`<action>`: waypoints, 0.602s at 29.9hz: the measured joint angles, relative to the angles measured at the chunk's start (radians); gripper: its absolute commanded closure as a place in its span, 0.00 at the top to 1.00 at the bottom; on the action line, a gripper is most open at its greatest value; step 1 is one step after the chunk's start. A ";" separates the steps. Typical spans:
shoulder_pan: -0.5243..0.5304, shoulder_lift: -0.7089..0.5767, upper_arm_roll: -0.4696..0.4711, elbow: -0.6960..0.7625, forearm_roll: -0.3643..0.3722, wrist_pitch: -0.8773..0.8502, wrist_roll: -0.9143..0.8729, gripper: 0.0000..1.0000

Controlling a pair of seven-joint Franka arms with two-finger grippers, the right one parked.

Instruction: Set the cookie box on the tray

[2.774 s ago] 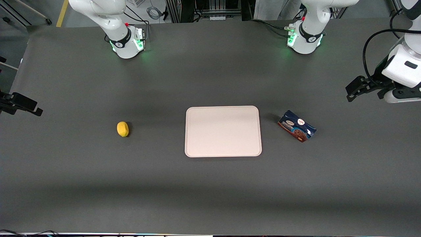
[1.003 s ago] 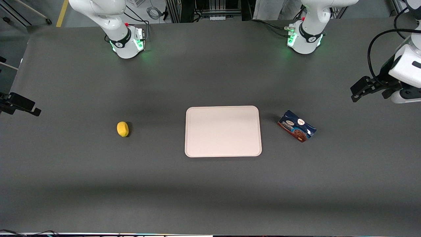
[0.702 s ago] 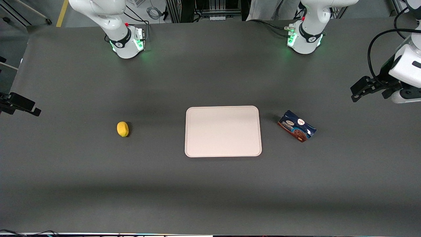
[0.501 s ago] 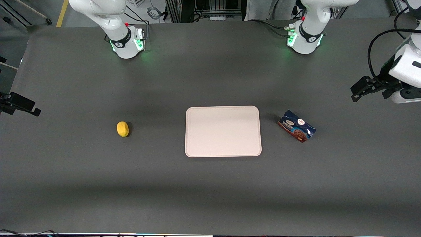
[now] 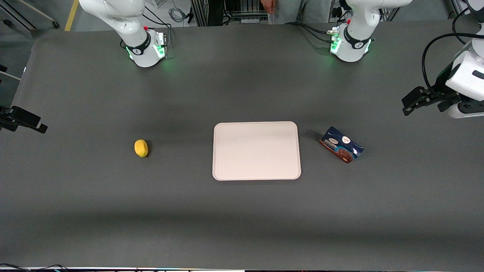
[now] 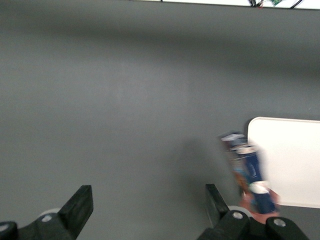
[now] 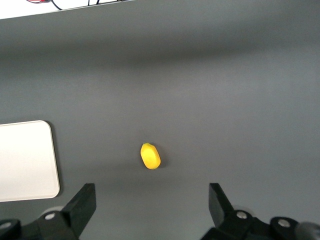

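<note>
The cookie box (image 5: pixel 341 144) is a small dark navy carton with a brown cookie picture, lying on the grey table beside the tray (image 5: pixel 256 150) toward the working arm's end. The tray is a large flat cream-white rectangle with nothing on it. The left arm's gripper (image 5: pixel 409 104) hangs above the table near the working arm's end, well off from the box and a little farther from the front camera than it. Its jaws stand open with only bare table between them (image 6: pixel 148 200). The wrist view also shows the box (image 6: pixel 247 172) next to the tray (image 6: pixel 295 160).
A small yellow lemon-like object (image 5: pixel 140 147) lies on the table toward the parked arm's end, also in the right wrist view (image 7: pixel 150 155). Two arm bases (image 5: pixel 351 43) stand along the table's edge farthest from the front camera.
The left gripper drifted a little toward the working arm's end and up in the earliest stretch, then barely shifted. The cookie box, tray and yellow object have not moved.
</note>
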 measured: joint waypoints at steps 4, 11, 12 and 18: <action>0.000 0.003 -0.005 -0.023 0.000 0.044 0.000 1.00; -0.001 0.021 -0.013 -0.061 0.011 0.106 0.000 1.00; -0.001 0.023 -0.013 -0.062 0.014 0.110 0.000 1.00; -0.001 0.035 -0.013 -0.064 0.038 0.129 0.000 0.95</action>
